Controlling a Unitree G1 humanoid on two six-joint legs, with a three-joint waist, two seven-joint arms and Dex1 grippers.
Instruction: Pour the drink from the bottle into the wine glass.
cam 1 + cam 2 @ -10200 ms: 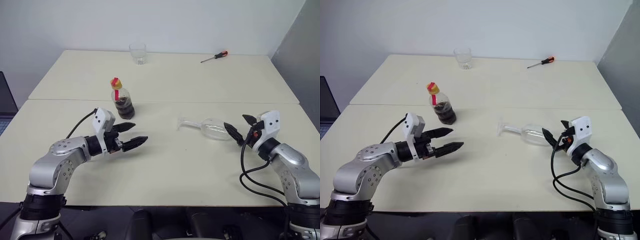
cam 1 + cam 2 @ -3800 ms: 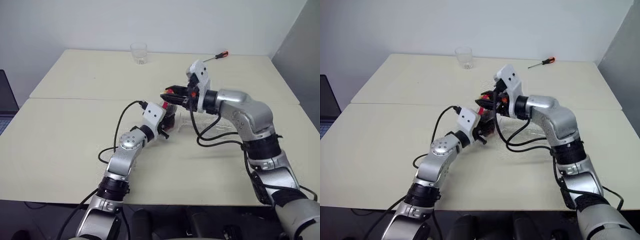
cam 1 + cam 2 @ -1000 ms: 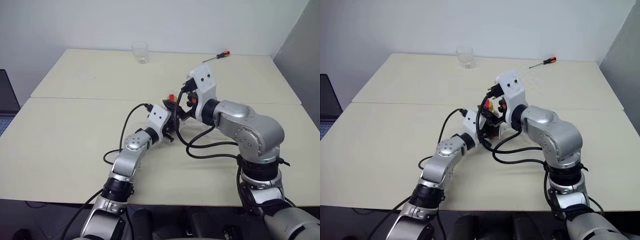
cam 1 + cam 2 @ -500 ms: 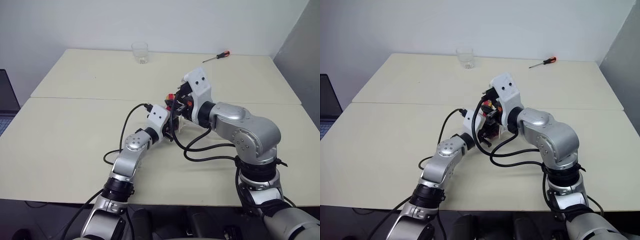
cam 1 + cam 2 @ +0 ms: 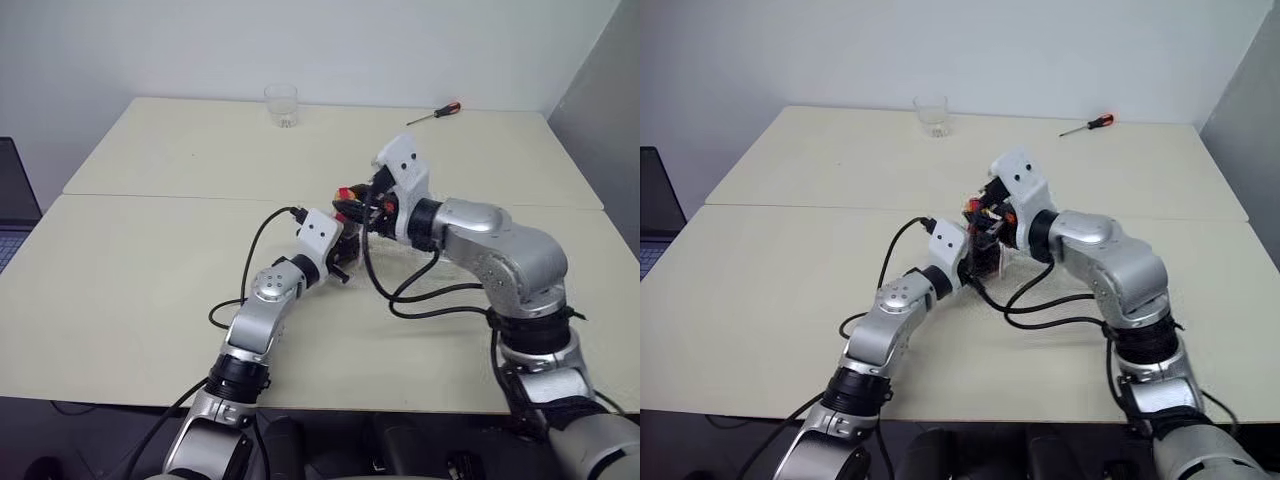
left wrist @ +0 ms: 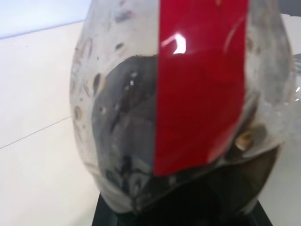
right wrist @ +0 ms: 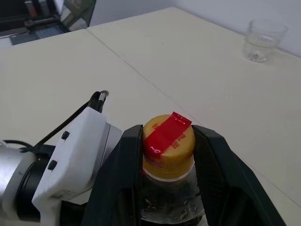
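The bottle (image 6: 188,94) stands upright at the table's middle, with a red strip down its neck and the dark drink (image 6: 127,117) in its lower part. My left gripper (image 5: 340,262) is shut on the bottle's body from the near left. My right gripper (image 7: 168,133) comes in from the right at cap height, and its two black fingers press on either side of the yellow cap (image 7: 168,146). The wine glass lies mostly hidden behind my right forearm; a faint clear part of it (image 5: 428,266) shows on the table just below that arm.
A clear tumbler (image 5: 281,104) stands at the table's far edge and a red-handled screwdriver (image 5: 432,112) lies at the far right. A seam (image 5: 150,197) runs across the table. A dark laptop (image 5: 8,200) sits off the left edge. Black cables loop below both wrists.
My right gripper's fingers have closed onto the cap, and its wrist has turned while the right elbow swung in to the left. My left gripper and the bottle have moved to the table's middle.
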